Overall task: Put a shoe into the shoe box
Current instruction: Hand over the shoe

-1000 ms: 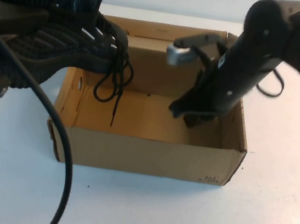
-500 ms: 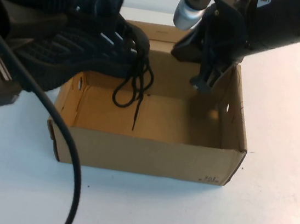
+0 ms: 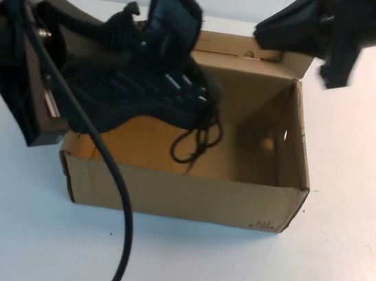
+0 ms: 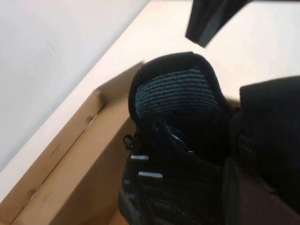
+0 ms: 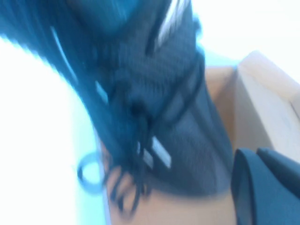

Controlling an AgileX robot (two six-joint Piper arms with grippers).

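The shoe point(image 3: 146, 86) hangs tilted over the left half of the box point(image 3: 188, 194), its ridged sole turned toward the robot's side and its heel end raised highest. Its laces point(image 3: 198, 142) dangle loose into the box's interior, and a few small white slits show on its side. From the left wrist view the shoe's point(image 4: 178, 140) padded collar fills the middle, with the box's point(image 4: 70, 159) cardboard wall running beside it.

The left gripper point(image 3: 93, 45) is at the shoe's heel end, above the box's left wall, its fingers pinching the shoe. The dark arm behind it covers the far left of the table, and a black cable point(image 3: 101, 170) sweeps down from it across the box's front left corner.

The right gripper point(image 3: 334, 59) is lifted above the box's far right corner, clear of the cardboard and well apart from the shoe; its fingers are pressed together. The box sits open on a white table point(image 3: 337, 271), with small dark print at its front right corner.
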